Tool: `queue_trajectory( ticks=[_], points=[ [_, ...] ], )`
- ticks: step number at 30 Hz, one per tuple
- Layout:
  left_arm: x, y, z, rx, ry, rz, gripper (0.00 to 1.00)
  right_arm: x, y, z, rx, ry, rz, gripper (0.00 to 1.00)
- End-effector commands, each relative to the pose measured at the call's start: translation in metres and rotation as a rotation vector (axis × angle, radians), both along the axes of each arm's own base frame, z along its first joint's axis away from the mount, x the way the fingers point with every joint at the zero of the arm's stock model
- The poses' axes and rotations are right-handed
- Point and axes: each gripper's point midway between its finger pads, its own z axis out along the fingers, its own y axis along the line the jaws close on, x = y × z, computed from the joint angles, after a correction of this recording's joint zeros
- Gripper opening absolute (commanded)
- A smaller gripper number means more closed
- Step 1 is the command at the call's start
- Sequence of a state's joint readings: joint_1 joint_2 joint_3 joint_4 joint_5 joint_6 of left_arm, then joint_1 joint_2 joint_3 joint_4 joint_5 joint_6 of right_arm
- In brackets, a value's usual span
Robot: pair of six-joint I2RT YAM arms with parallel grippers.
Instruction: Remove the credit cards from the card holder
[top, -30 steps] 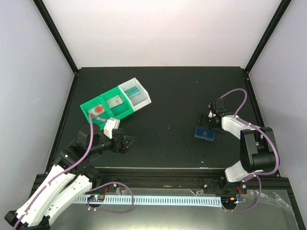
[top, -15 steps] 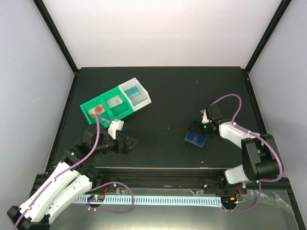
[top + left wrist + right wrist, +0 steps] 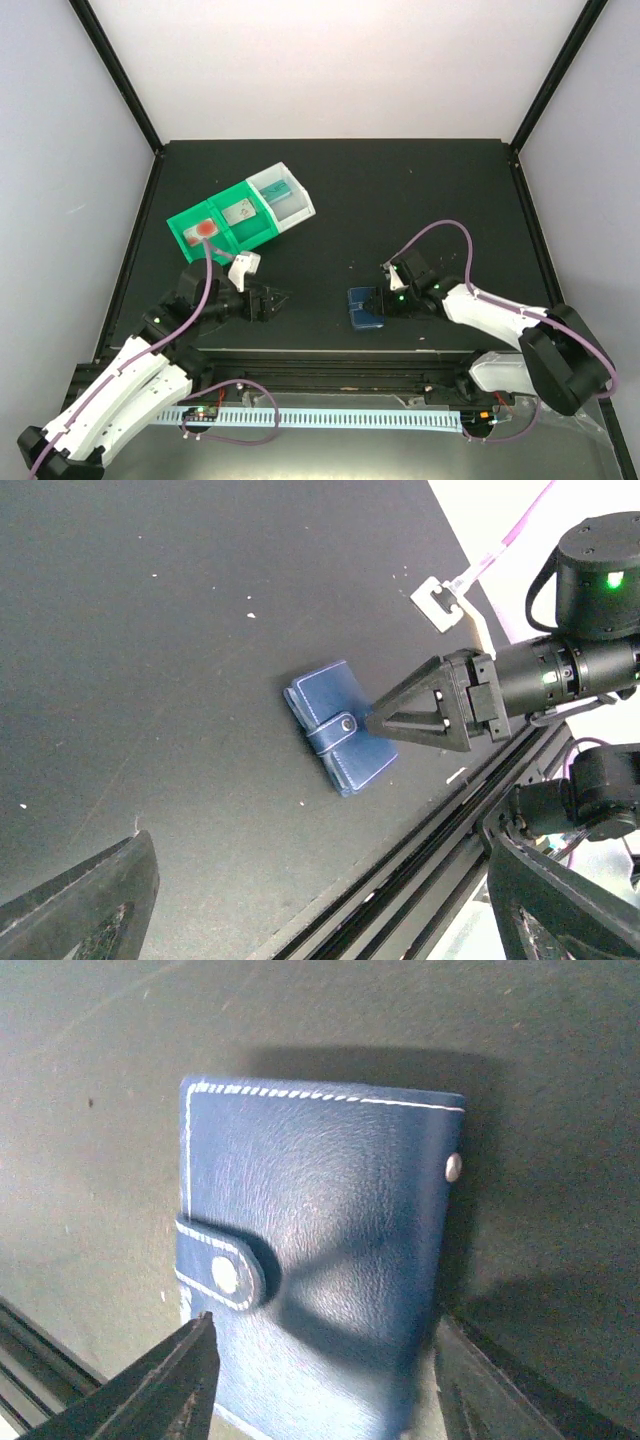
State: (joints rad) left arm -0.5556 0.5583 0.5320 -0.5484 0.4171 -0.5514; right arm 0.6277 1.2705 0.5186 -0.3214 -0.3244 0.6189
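Dark blue leather-like rectangular card holder [image 3: 320, 1220] with white stitching and snapped strap, flat on the black table [image 3: 400, 190], near end between the right claw's [image 3: 322, 1335] two black fingers [image 3: 170, 1380]. Fingers set apart at either long edge; pinching or merely flanking, cannot tell. Left claw [image 3: 320, 845] spread wide, empty, well apart from the holder. Beyond the left claw, a green plastic compartment tray [image 3: 262, 232] holding a pale credit card with a red patch [image 3: 205, 228].
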Motion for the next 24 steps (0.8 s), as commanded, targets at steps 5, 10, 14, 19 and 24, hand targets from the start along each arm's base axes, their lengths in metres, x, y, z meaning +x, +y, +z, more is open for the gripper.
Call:
queue_trajectory(
  ticks=[5, 10, 14, 19, 24],
  points=[
    [-0.001, -0.010, 0.000, -0.076, 0.029, -0.018, 0.87, -0.002, -0.004, -0.003, 0.018, -0.030, -0.064, 0.49],
    [-0.001, -0.010, -0.005, -0.062, 0.045, -0.020, 0.86, -0.002, -0.002, -0.010, 0.038, -0.027, -0.072, 0.45],
    [-0.001, -0.012, -0.007, -0.071, 0.068, -0.018, 0.85, -0.002, 0.004, -0.015, 0.068, -0.025, -0.066, 0.42],
    [-0.001, -0.013, -0.008, -0.091, 0.076, -0.016, 0.83, -0.001, 0.010, -0.013, 0.103, -0.028, -0.049, 0.25],
    [0.000, -0.015, -0.014, -0.091, 0.100, -0.012, 0.80, 0.000, 0.022, 0.009, 0.190, -0.058, -0.029, 0.01]
  ],
)
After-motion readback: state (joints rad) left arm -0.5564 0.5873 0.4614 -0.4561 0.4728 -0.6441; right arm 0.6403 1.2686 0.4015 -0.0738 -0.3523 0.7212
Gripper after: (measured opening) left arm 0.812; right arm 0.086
